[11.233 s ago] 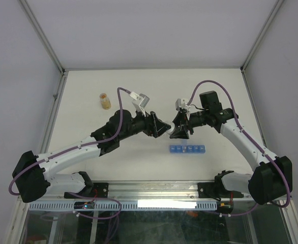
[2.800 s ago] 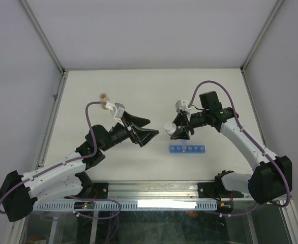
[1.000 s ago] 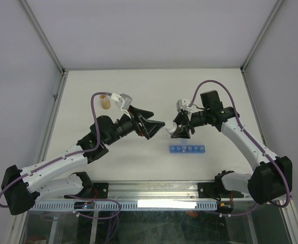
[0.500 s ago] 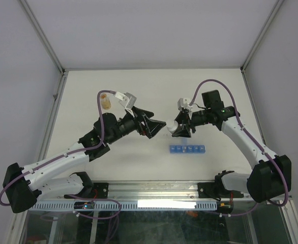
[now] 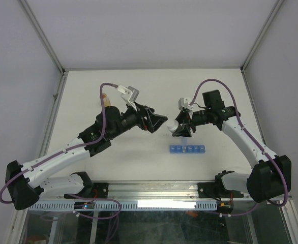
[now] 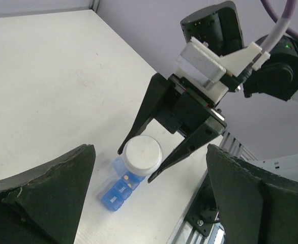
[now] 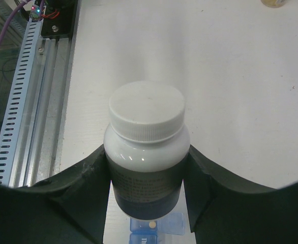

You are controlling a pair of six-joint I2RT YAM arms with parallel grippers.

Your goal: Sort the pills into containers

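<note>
1. White tabletop (image 5: 215, 86) fills the floor of a booth with pale walls on the left, right and far sides. Metal frame posts (image 5: 42, 35) run up from its far corners.
2. At the near edge, a slotted metal rail (image 5: 154, 204) runs across in front of both arm bases.
3. The far part of the table, beyond both arms, shows as open white surface right up to the far wall.
4. The right gripper (image 5: 179, 128) is closed around the dark body of a white-capped pill bottle (image 7: 146, 147). It holds the bottle off the table, with the cap pointing left.
5. The left gripper (image 5: 160, 124) faces that cap with its jaws spread wide and nothing between them. It is close to the cap, but in the left wrist view it is apart from it.
6. The blue pill organizer (image 5: 188, 149) lies flat, left to right, on the near-right part of the table. It is just on the near side of the held bottle and a short way in from the rail.
7. From the right wrist camera, a middle part of the organizer shows just under the bottle's base, with a small pale pill in one compartment.
8. A small bottle with orange contents (image 5: 107, 103) stands on the far-left part of the table, partly behind the left arm and its purple cable (image 5: 102, 94).
</note>
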